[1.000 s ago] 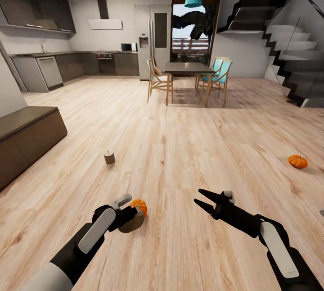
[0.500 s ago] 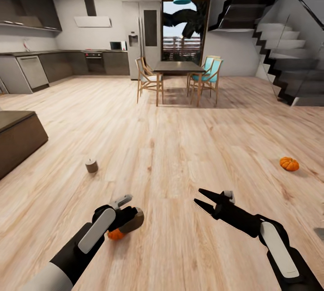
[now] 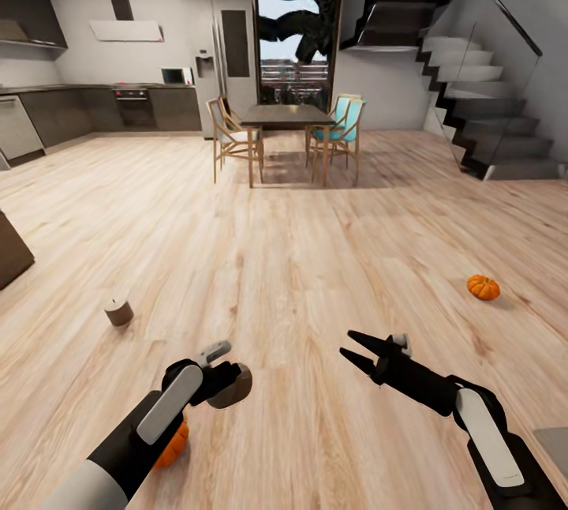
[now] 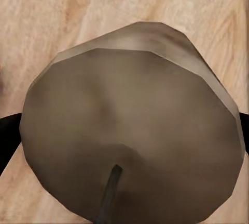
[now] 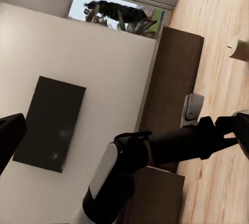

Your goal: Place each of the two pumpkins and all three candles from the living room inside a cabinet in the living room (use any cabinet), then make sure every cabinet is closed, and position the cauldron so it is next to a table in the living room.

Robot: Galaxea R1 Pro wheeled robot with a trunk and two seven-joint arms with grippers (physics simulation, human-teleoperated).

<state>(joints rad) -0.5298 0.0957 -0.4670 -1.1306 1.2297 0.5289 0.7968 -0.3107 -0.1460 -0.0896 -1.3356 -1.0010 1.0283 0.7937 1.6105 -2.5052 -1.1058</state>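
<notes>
The cabinet [image 5: 171, 83] runs long and dark along the wall under the TV [image 5: 49, 122]; its flat fronts have no handles, so I judge a drawer needs a pull at an edge.

On the floor [image 3: 300, 257], one pumpkin [image 3: 483, 286] sits well off to my right; another [image 3: 172, 444] lies half hidden under my left forearm. Both look hard, ribbed and light; I would pinch across the ribs, not the stem.

A candle [image 3: 118, 311] stands upright ahead to my left. Stubby and stiff, it should take a grip across its sides.

My left claw [image 3: 229, 384] is clamped on a second candle [image 4: 132, 125], fingers [image 4: 8, 135] on its flanks. My right claw [image 3: 353, 348] hangs spread, holding nothing.
</notes>
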